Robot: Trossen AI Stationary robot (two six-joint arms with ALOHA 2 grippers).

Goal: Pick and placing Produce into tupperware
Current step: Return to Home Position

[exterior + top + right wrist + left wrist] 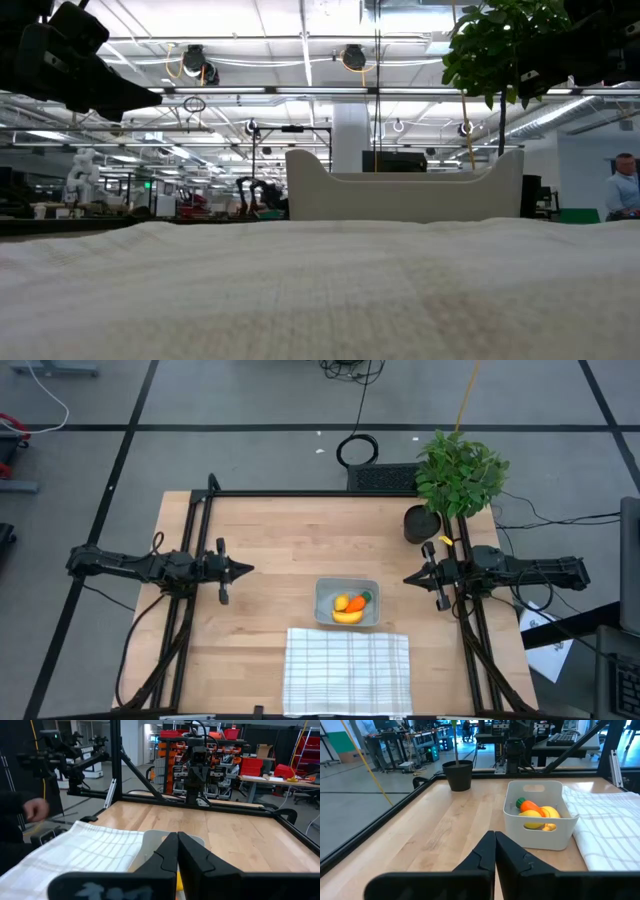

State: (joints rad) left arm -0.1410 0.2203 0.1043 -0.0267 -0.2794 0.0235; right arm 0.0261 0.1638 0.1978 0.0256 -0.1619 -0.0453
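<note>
A busy workshop lies beyond the wooden table (260, 560). The grey tub (321, 605) sits near the table's centre, touching the white checked cloth (347, 670) at the near edge, and holds the banana (347, 617), carrot (357, 602) and lemon (341, 603). The left gripper (243, 569) near the left edge and the right gripper (410, 577) near the right edge both have their fingers pressed together. Homing well probably means retracting each arm along its own side, clear of the tub and the potted plant (460, 472) at the far right corner.

The left arm (150, 566) and right arm (520, 570) are matte black, slim and jointed. Each ends in two dark, wedge-shaped fingers (482, 859).
</note>
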